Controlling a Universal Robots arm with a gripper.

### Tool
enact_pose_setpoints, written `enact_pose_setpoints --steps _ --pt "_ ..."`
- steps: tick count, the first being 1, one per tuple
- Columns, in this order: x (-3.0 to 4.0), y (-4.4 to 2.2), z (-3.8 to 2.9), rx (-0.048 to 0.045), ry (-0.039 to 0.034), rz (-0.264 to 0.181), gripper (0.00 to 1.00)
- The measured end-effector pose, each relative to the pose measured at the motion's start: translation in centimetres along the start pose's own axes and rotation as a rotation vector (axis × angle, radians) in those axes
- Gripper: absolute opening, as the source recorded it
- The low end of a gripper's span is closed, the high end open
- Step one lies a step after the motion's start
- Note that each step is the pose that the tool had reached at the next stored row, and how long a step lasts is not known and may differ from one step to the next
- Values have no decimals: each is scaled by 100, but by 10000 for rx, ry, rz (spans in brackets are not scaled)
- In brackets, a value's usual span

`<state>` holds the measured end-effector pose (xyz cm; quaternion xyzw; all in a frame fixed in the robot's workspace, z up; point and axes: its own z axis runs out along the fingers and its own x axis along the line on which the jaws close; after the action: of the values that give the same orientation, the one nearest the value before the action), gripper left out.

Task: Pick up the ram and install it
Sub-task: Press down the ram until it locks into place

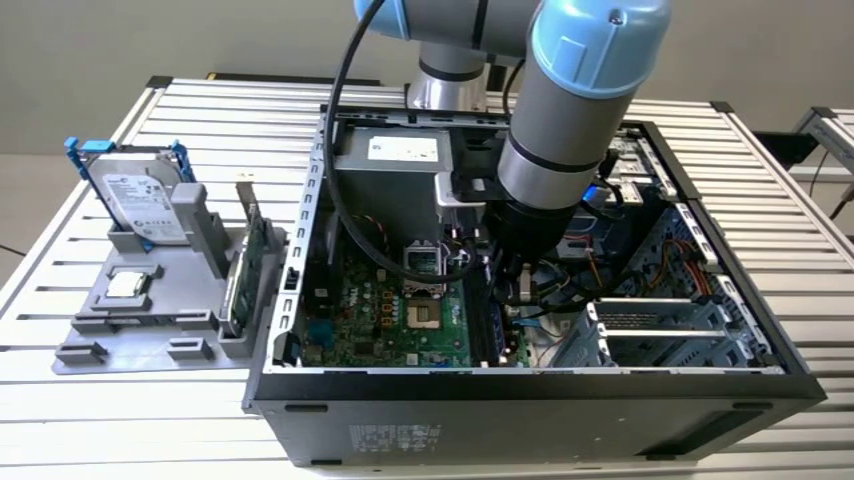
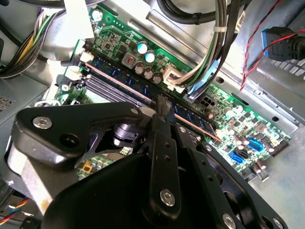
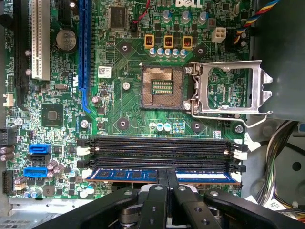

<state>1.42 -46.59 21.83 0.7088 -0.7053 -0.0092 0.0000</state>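
Ram: the blue ram stick (image 3: 164, 175) sits in the memory slot nearest the motherboard's edge, the last of the row of black slots, right under the tool; in the second wrist view it runs as a long blue strip (image 2: 119, 76) slanting across the board.
Ram axis: its long side lies along the slot, parallel to the empty memory slots (image 3: 162, 148) next to it, and it looks level end to end.
Seating: I judge it in the slot, but whether the white end latches (image 3: 87, 174) have snapped home, I cannot tell.
Gripper: the gripper (image 3: 167, 183) is down on the ram at about mid-length, black fingers (image 2: 164, 112) shut together, tips pressed on its top edge. Closed, I'd say.
Key relation: ram straight below the fingertips, finger line running along its long axis.
Arm: in the exterior view the arm (image 1: 567, 120) reaches down into the open computer case (image 1: 534, 385), wrist low over the motherboard (image 1: 387, 310).
Nearby: the open CPU socket (image 3: 162, 86) lies beyond the empty slots, away from the gripper.
Outside the case: a hard drive (image 1: 140, 205) stands in a grey holder (image 1: 147, 310) on the table, towards the exterior view's left.
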Motion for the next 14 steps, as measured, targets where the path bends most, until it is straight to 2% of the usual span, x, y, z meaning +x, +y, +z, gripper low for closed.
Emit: enact_pose_setpoints --steps 5,8,9,11,14 --pt "0 0 -4 0 -2 1 0" --pt "-2 0 -29 4 -14 1 0" --pt "-4 0 -40 6 -29 1 0" --pt "-1 2 -88 0 0 1 0" --pt "-2 2 -163 0 -1 1 0"
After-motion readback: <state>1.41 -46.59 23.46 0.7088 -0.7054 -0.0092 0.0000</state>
